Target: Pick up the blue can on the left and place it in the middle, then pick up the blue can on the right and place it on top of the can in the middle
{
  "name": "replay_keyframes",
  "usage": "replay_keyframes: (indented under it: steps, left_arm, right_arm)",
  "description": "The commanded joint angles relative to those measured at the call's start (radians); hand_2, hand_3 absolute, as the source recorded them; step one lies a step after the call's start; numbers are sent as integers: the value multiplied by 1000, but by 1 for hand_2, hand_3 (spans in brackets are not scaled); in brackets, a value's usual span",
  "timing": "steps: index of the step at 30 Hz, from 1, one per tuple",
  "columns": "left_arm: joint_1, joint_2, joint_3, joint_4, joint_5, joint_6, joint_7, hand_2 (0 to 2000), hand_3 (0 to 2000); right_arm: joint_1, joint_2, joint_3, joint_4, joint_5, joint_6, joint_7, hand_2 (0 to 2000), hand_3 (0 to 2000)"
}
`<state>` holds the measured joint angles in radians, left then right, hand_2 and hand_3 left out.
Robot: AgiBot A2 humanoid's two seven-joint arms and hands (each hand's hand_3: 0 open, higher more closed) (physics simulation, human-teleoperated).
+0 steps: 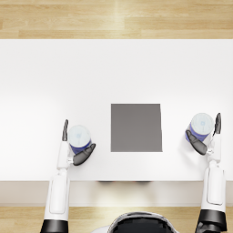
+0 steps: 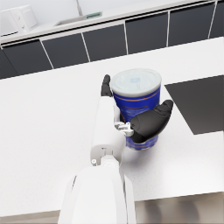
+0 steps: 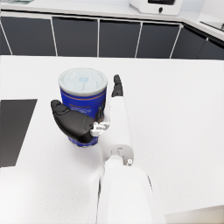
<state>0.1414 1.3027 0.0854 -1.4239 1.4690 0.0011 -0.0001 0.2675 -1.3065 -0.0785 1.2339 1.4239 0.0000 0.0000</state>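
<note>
Right now my left hand (image 1: 75, 148) is open around the left blue can (image 1: 79, 139), thumb across the side that faces the dark mat (image 1: 136, 127) and the fingers (image 2: 106, 85) straight up along the far side, so the can stands between them, not yet gripped. It stands upright near the bench's (image 1: 113, 68) front edge, towards the left end, its pale lid facing the ceiling and its long axis vertical. In the left wrist view its base appears to touch the white surface, so I judge it not yet lifted.

My right hand (image 1: 207, 136) mirrors this on the right blue can (image 1: 200, 127): thumb on the inner side, fingers on the outer side, still open around the can's body. That can also stands upright, near the front edge towards the right end, and it has not yet cleared the bench.

What the first move turns on: the mat lies at the middle of the bench, just beside the left can on my thumb's side, so the can needs a short sideways carry inward, kept vertical. My left hand is the nearer one for it. The right can is slightly farther from the mat's edge and waits its turn for stacking.

The bench is plain white and smooth. Beyond its far edge runs a wood floor, then dark cabinet fronts (image 2: 105, 41) under a pale counter with a white appliance (image 3: 157, 5).
</note>
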Motion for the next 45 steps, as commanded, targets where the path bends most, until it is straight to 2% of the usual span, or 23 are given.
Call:
replay_keyframes:
  steps: [1, 5, 12, 13, 14, 15, 16, 17, 18, 21, 25, 34, 38, 41, 42, 43, 44, 45]
  left_arm:
    - [17, 6, 6, 51, 0, 0, 0, 0, 0]
    - [38, 18, 0, 99, 0, -6, -1, 0, 0]
    - [69, 39, 0, 163, -1, -17, -3, 0, 0]
    - [68, 40, -5, 164, -1, -16, -2, 1361, 327]
    - [68, 40, -8, 156, -1, -37, -3, 2000, 653]
    - [58, 39, -11, 134, -1, -58, -2, 2000, 980]
    - [53, 39, -10, 108, 0, -73, 0, 2000, 1307]
    - [45, 40, -7, 58, 0, -77, 1, 2000, 1520]
    - [46, 42, -8, 16, 0, -70, 0, 2000, 1520]
    - [76, 55, 32, -73, 0, -61, -1, 2000, 1520]
    - [164, 99, 112, -58, 0, -57, -2, 2000, 1520]
    - [331, 200, 290, 191, 0, -58, -10, 2000, 1520]
    - [378, 235, 353, 317, 0, -58, -150, 2000, 1520]
    - [405, 259, 397, 397, 0, -59, -218, 2000, 1520]
    - [477, 178, 595, 439, 0, -53, -256, 2000, 1520]
    - [441, 254, 458, 473, -1, -37, -283, 2000, 1520]
    - [451, 262, 462, 510, 0, -28, -303, 2000, 1520]
    - [506, 209, 616, 556, 0, -22, -317, 2000, 1520]
  right_arm:
    - [61, -5, 14, -109, 0, 0, 0, 0, 0]
    - [87, -14, 21, -178, 0, 6, 1, 0, 0]
    - [106, -29, 21, -186, 0, 19, 1, 0, 0]
    - [106, -30, 17, -177, 0, 20, 1, 0, 0]
    - [96, -31, 12, -161, 0, 20, 0, 1361, 327]
    - [90, -32, 11, -141, 0, 64, -2, 2000, 653]
    - [84, -34, 11, -130, 0, 118, -4, 2000, 980]
    - [78, -36, 7, -102, 0, 155, -5, 2000, 1307]
    - [67, -38, 4, -41, 0, 158, -1, 2000, 1520]
    - [49, -42, 22, 101, 0, 145, 6, 2000, 1520]
    - [47, -48, 59, 243, 0, 137, 11, 2000, 1520]
    - [103, -68, 80, 354, 0, 139, 12, 2000, 1520]
    - [122, -75, 88, 417, 0, 145, 13, 2000, 1520]
    - [139, -83, 121, 441, 0, 143, 12, 2000, 1520]
    - [146, -86, 129, 446, 0, 146, 12, 2000, 1520]
    - [148, -88, 137, 454, 0, 146, 12, 2000, 1520]
    - [152, -91, 144, 450, 0, 145, 12, 2000, 1520]
    - [157, -94, 153, 454, 0, 144, 12, 2000, 1520]
